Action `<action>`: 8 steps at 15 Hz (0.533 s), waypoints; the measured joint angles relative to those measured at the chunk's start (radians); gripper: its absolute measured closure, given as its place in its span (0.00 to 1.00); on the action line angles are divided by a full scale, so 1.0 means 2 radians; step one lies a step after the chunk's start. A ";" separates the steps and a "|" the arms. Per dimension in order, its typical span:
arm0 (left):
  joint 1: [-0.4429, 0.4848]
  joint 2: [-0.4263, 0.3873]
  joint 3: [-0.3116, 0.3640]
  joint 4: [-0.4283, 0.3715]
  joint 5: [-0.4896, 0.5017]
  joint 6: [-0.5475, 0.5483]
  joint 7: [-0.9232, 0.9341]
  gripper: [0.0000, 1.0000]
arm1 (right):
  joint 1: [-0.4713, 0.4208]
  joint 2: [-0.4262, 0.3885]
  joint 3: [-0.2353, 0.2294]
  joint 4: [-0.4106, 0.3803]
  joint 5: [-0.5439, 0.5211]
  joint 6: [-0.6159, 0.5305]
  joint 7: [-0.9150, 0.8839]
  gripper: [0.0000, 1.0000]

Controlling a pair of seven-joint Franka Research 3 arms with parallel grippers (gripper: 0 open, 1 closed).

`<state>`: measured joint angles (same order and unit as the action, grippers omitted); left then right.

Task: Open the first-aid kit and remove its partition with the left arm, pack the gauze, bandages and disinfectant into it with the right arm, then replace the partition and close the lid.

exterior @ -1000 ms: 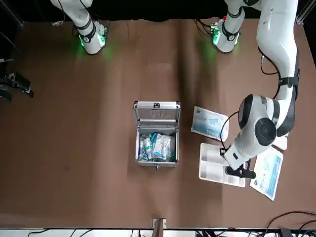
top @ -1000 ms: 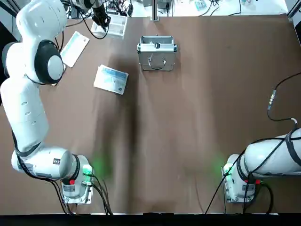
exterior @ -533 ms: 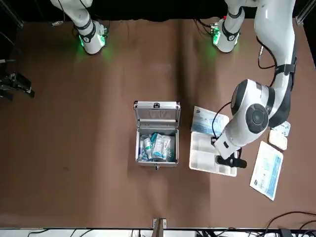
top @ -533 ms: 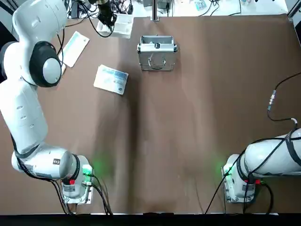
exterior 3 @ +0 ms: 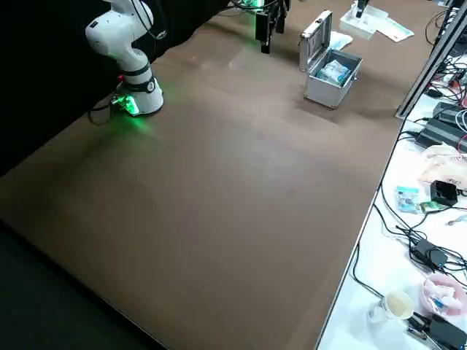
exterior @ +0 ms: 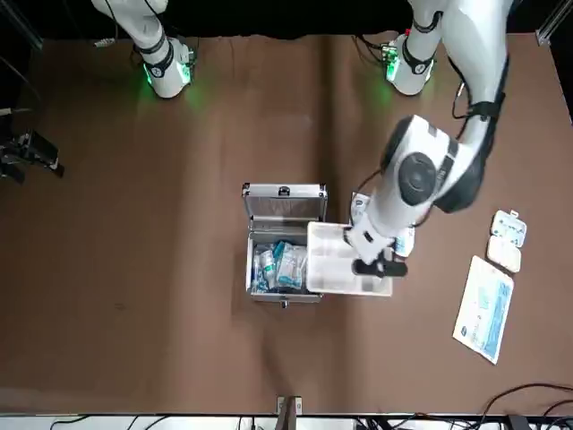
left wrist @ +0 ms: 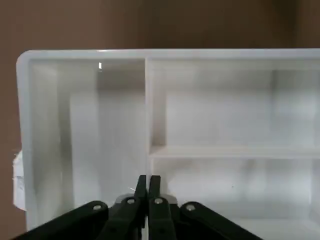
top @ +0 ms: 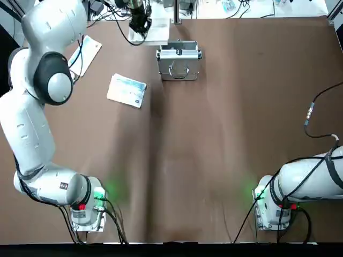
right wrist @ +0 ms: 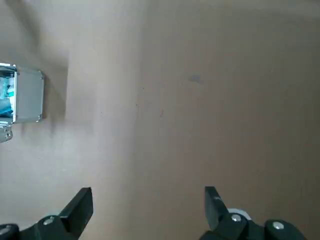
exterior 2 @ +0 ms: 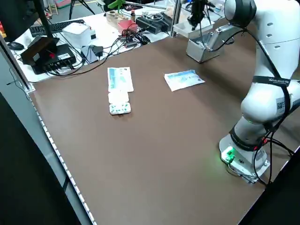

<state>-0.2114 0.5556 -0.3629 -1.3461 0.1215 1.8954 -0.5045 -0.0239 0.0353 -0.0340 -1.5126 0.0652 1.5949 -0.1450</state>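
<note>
The partition [exterior: 345,262], pinched by the left gripper [exterior: 380,266], has swung from the table beside the case to hang half over the packed first-aid kit [exterior: 283,267]; refitting looks imminent. The right gripper [right wrist: 148,200] waits spread, well apart.

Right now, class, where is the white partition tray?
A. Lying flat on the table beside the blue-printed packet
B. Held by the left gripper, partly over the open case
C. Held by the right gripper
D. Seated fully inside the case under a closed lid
B: in the front view the left gripper grips the partition, whose edge overlaps the open first-aid kit.
</note>
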 joint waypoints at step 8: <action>-0.062 0.016 0.002 -0.010 0.000 0.074 -0.074 0.96 | 0.003 0.000 0.002 0.000 0.000 0.001 0.000 0.02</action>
<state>-0.3349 0.5880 -0.3595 -1.3665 0.1215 2.0430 -0.6534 -0.0180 0.0353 -0.0308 -1.5126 0.0652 1.5963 -0.1450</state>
